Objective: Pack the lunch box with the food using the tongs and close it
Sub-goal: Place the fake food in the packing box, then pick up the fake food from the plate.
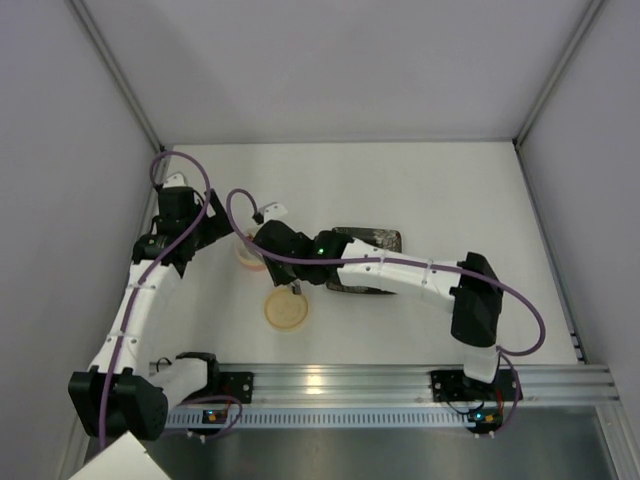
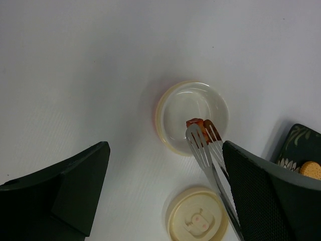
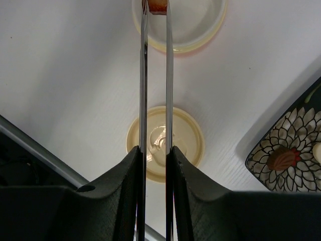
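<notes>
The lunch box (image 2: 175,108), a small round tub with a white inside, stands on the white table. My right gripper (image 3: 155,150) is shut on the tongs (image 3: 143,75), squeezing their two thin arms. The tong tips pinch an orange piece of food (image 2: 196,123) over the inside of the tub. In the top view the right gripper (image 1: 272,243) reaches over the lunch box (image 1: 247,258). My left gripper (image 2: 165,145) hangs open above the table beside the tub, holding nothing. A pale piece (image 3: 317,153) and a brownish one (image 3: 282,159) lie on the plate.
The flat cream lid (image 2: 196,221) lies on the table just in front of the tub, also seen as the lid (image 1: 285,312) from above. The black floral plate (image 3: 296,130) sits to the right, partly under the right arm. Grey walls close in the table.
</notes>
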You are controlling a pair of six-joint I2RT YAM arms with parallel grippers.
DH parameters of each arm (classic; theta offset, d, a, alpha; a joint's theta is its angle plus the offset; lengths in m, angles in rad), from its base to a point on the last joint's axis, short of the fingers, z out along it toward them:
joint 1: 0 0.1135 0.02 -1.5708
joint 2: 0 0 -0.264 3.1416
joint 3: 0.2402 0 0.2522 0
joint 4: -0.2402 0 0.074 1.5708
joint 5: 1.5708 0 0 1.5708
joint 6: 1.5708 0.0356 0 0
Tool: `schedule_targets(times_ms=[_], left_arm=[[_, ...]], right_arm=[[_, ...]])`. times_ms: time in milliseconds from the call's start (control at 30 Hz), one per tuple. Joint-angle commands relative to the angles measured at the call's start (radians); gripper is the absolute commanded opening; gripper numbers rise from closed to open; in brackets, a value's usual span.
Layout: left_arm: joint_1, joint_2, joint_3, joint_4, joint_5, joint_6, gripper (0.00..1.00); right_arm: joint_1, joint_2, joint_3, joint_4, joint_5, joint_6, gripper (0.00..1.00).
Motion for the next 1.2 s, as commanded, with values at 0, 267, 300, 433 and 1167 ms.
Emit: schedule_targets(times_ms=[0,267,300,433,1167], left_arm=[[0.006,-0.032,0.011,0.023,0.017,0.000,0.99],[0.006,-0.038,0.008,0.026,0.025,0.001,0.99],[0.006,-0.039,0.008,0.026,0.026,0.001,0.99],[0.006,-0.042,0.005,0.027,0.029,0.004,0.99],[0.008,-0.062,-0.001,0.035,0.063,0.009,0.99]], right_arm=[[0.005,0.005,0.060,0.039,0.004,-0.004,0.21],[-0.003,0.017,0.074,0.020,0.027,-0.003,0.31],[-0.003,0.019,0.077,0.014,0.036,-0.004,0.34],[-0.006,0.016,0.086,-0.001,0.055,-0.004,0.39],[-0.018,-0.569,-0.539,-0.052,0.231,0.163,0.40]])
